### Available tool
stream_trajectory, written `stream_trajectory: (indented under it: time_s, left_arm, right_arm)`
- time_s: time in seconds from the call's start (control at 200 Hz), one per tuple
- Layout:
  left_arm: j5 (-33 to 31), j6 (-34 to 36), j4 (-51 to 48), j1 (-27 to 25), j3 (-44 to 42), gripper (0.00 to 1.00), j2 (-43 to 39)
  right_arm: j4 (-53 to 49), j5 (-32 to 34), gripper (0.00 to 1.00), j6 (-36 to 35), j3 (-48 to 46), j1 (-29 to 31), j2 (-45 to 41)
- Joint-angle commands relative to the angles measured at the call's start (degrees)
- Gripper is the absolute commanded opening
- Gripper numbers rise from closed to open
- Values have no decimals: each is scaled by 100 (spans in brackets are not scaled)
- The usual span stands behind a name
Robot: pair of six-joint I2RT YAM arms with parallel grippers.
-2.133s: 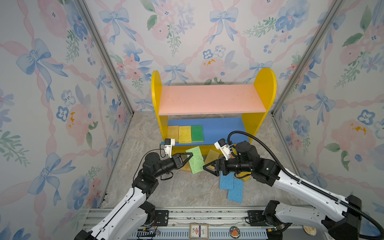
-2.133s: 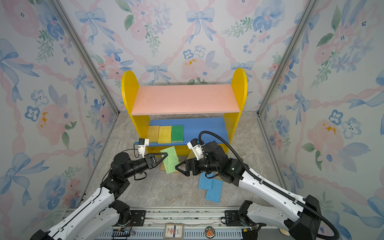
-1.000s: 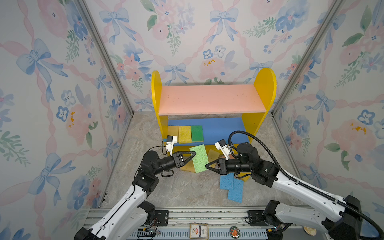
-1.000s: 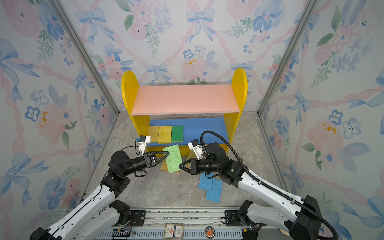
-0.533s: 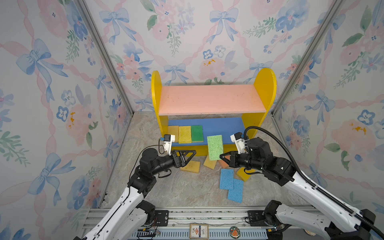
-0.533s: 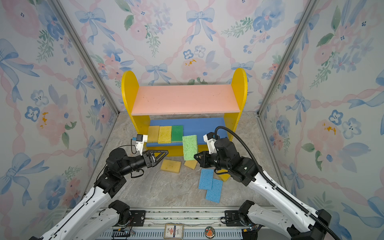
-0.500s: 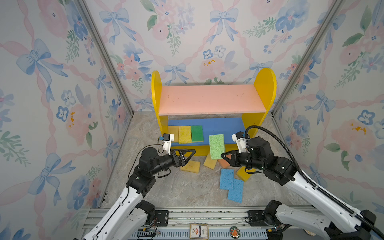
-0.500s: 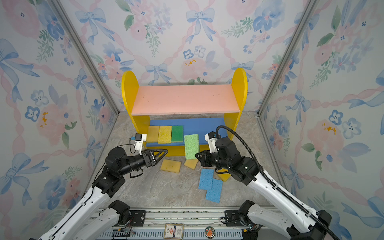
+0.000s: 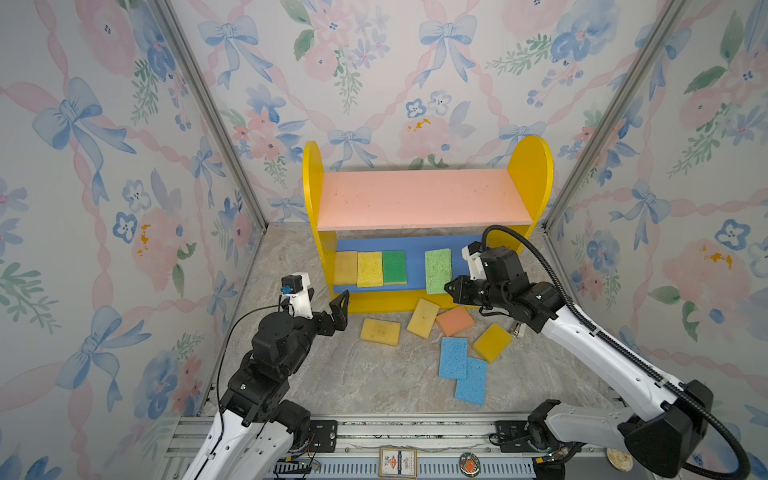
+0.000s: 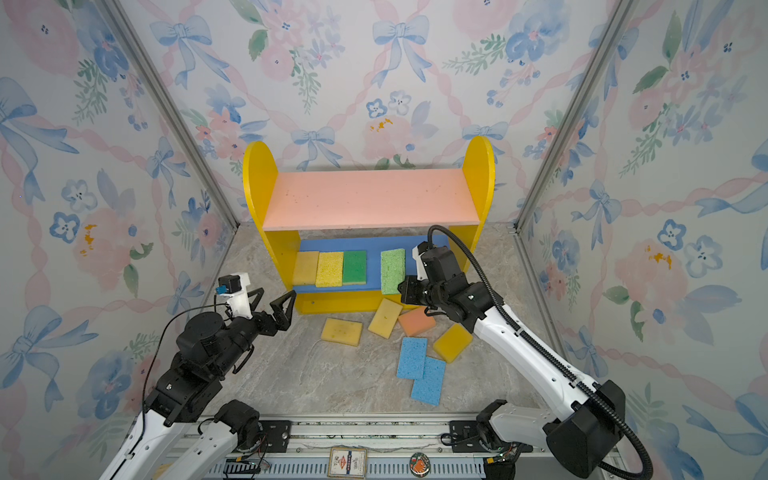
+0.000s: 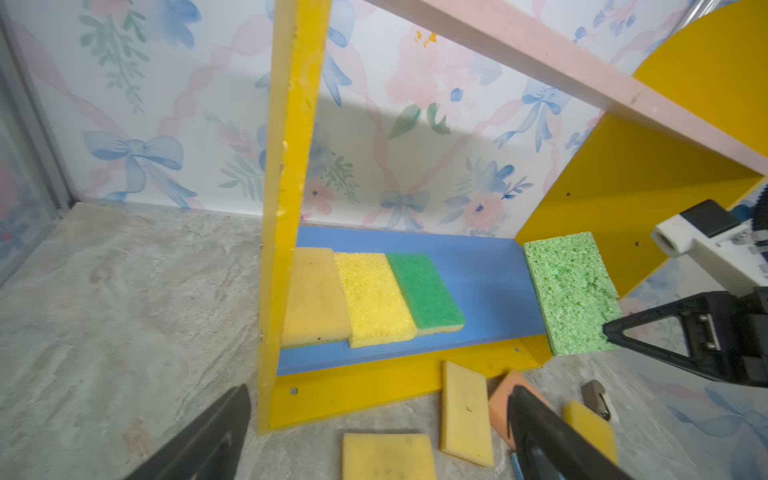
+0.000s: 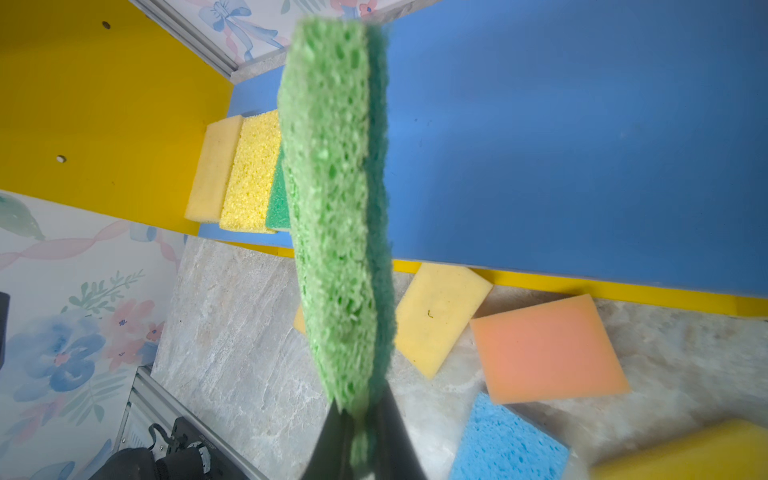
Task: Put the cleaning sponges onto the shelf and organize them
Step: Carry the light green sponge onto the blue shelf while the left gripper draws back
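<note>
Well, three sponges [image 9: 370, 269] sit on the shelf's [image 9: 415, 199] blue board [image 9: 414, 266], the right hand [image 9: 448, 287] pinches one light green sponge [image 9: 438, 270] over it, six lie on the surface [image 9: 374, 382], and the left hand [image 10: 274, 299] is spread wide, empty.

Cannot see the back of the blue lower board [image 9: 415, 257] under the pink upper board [image 9: 419, 199] in both top views. In the right wrist view, lose most of the dark green sponge [image 12: 277, 203] behind the light green sponge [image 12: 336, 208], and the right gripper [image 12: 360, 419] to blur at the edge. In the left wrist view, find the left gripper [image 11: 379, 392] with both fingers [image 11: 552, 440] soft and cropped, the orange sponge [image 11: 498, 409] half covered by one, a yellow sponge [image 11: 386, 457] cut by the edge. Cannot name the small metal piece [image 11: 596, 399] on the floor [image 11: 124, 291]
</note>
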Motion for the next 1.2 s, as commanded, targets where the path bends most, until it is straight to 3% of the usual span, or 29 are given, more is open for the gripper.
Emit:
stream_trajectory:
  time_s: [0.0, 0.245, 0.585, 1.195]
  left_arm:
    - [-983, 460, -88, 47, -416, 98, -271]
    - [-848, 454, 149, 40, -877, 98, -667]
    - [-52, 496, 179, 33, -846, 98, -39]
    - [-115, 479, 179, 36, -879, 98, -82]
  right_arm:
    - [391, -89, 11, -118, 323, -94, 237]
    - [538, -187, 11, -200, 649, -167, 765]
    - [837, -367, 11, -97, 856, -192, 1299]
    - [1034, -696, 11, 6, 967, -363, 1841]
